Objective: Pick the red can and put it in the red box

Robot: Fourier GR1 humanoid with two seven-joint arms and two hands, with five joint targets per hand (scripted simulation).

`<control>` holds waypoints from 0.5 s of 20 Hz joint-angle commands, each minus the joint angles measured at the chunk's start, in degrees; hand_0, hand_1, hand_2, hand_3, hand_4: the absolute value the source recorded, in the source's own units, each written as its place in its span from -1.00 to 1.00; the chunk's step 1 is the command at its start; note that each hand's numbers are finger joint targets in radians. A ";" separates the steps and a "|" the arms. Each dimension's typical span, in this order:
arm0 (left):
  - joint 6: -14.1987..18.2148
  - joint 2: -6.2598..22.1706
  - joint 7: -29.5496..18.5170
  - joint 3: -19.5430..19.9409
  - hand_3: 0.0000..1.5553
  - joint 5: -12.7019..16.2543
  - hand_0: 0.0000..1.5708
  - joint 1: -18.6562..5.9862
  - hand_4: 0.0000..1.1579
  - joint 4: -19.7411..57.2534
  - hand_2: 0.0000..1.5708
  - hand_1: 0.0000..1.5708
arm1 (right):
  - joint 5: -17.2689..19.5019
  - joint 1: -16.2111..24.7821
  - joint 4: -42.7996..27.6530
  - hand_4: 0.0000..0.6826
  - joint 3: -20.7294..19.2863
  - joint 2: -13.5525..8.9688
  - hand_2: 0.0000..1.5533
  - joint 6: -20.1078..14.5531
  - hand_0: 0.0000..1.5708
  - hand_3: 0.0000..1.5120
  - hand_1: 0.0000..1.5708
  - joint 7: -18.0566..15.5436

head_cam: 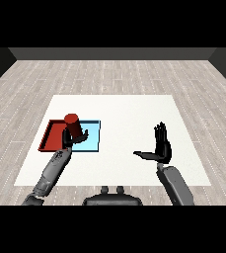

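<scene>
Nearest the viewer, two grey forearms reach in from the lower corners across a white table [134, 106]. The left hand [69, 140] is curled round the red can [73, 125] and holds it raised, leaning a little to the left. The can sits over the line where the two trays meet, with its top over the right edge of the red tray [49, 134] and its lower part in front of the light blue tray [93, 136]. The trays lie side by side, touching, on the left part of the table.

The right hand [161, 147] is well apart on the right side. Its fingers are straight and point upward, its thumb is stretched out to the left, and it holds nothing.

The can appears to be in carriage, not yet set down. To finish this step well, the left hand should probably move further left until the whole can is over the red tray's floor, bring it upright, lower it inside the rim, and only then uncurl, so that it does not catch the shared edge or land in the blue tray.
</scene>
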 commanded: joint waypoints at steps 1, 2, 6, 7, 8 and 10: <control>-1.09 6.24 2.02 3.88 0.89 -0.68 1.00 1.66 0.90 2.88 0.98 1.00 | -1.35 0.76 3.91 -1.00 -3.43 -1.59 -1.00 2.80 -1.00 -1.00 -1.00 -0.66; -1.30 4.11 -0.23 5.13 0.88 -0.70 1.00 -0.29 0.88 5.95 0.98 1.00 | 0.18 6.07 1.35 -1.00 -2.22 -1.20 -1.00 2.81 -1.00 -1.00 -1.00 -3.24; -5.94 9.41 1.04 9.45 0.93 0.17 1.00 -4.34 0.93 15.64 0.99 1.00 | -0.08 2.69 1.38 -1.00 -6.38 -3.63 -1.00 1.24 -1.00 -1.00 -1.00 1.83; -5.95 8.86 0.70 9.67 0.89 -0.74 1.00 -7.05 0.90 20.78 0.98 1.00 | 0.35 0.68 7.96 -1.00 -5.69 -1.28 -1.00 2.64 -1.00 -1.00 -1.00 -1.35; -7.41 8.60 -0.92 10.21 0.91 -0.07 1.00 -5.02 0.88 22.26 0.99 1.00 | 3.14 -0.11 6.86 -1.00 -3.78 -0.85 -1.00 -0.69 -1.00 -1.00 -1.00 1.93; -5.67 7.98 -1.39 10.45 0.89 -2.65 1.00 -10.21 0.89 30.88 0.97 1.00 | 1.36 -0.70 8.94 -1.00 -6.03 -0.30 -1.00 0.20 -1.00 -1.00 -1.00 1.24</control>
